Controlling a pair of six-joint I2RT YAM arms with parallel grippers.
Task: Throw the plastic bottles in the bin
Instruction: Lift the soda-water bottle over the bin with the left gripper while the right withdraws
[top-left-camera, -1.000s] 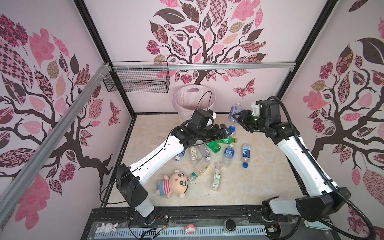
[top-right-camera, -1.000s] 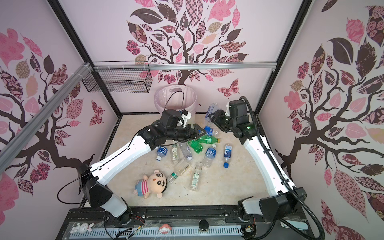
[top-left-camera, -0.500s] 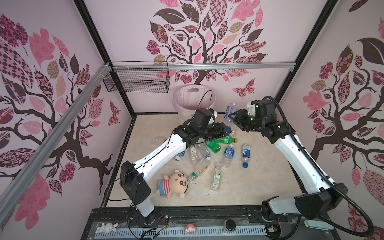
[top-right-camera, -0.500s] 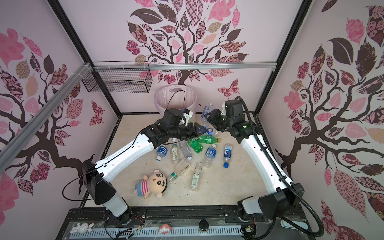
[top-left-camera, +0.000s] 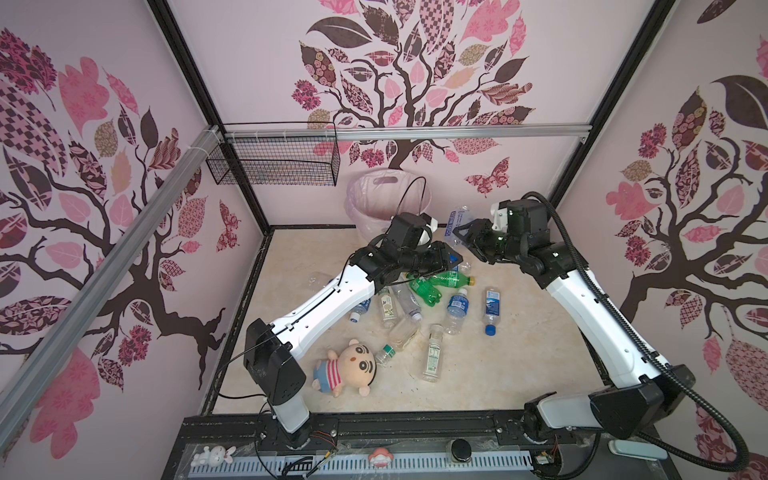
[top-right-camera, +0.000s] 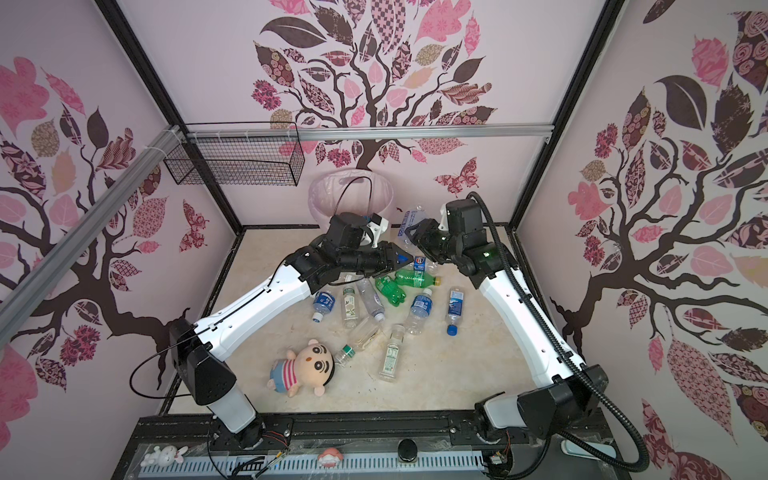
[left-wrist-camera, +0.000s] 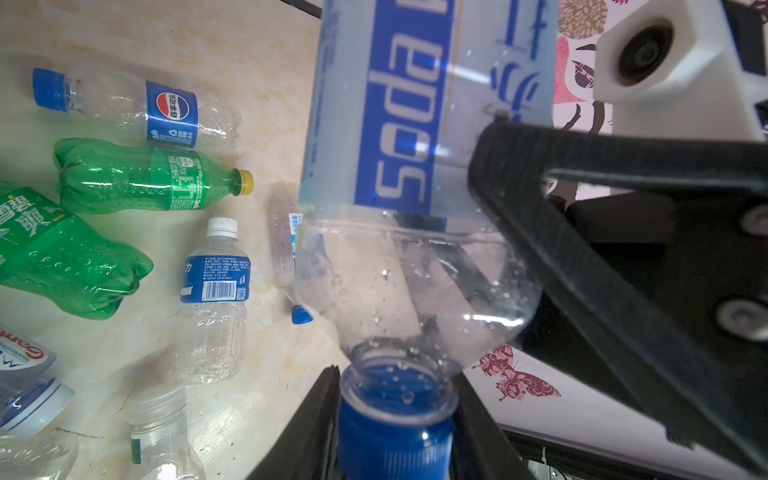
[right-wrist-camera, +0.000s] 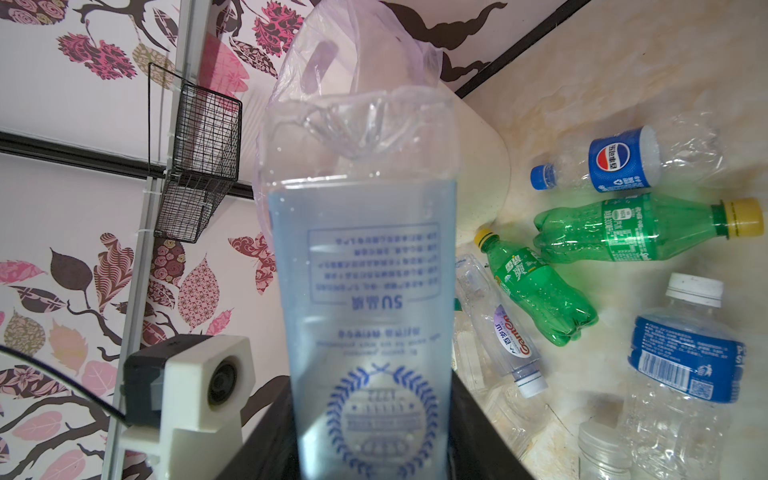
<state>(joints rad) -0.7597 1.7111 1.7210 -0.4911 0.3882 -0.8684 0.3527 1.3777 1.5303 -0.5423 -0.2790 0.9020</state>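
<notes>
Soda bottle (top-left-camera: 456, 219): clear, pale blue label, blue cap, droplets inside. It is raised off the floor (top-left-camera: 478, 374) between the two arms. It sits near the bin (top-left-camera: 365, 195), off to the right of its rim in both top views.

Right gripper (top-left-camera: 467, 239): clamped across the labelled body of the soda bottle. In the right wrist view the body fills the gap between the two black fingers (right-wrist-camera: 482, 440).

Left gripper (top-right-camera: 404, 261): narrow. In the left wrist view its jaws press on either side of the blue cap of the same bottle. The base end points away, toward the back wall.

Bin: cream, lined with a pink bag (right-wrist-camera: 374, 50), standing against the back wall.

Other bottles (top-left-camera: 455, 309): lying loose in a cluster at mid-floor, below and in front of the grippers. Two green bottles (top-left-camera: 440, 280) with yellow caps lie close together. A Pepsi-labelled bottle (left-wrist-camera: 166, 110) lies just beside one of them.

Plush doll (top-left-camera: 353, 370): on the floor nearer the front, left of the cluster.

Wire basket (top-left-camera: 274, 162): hung on the rail, left of the bin.
</notes>
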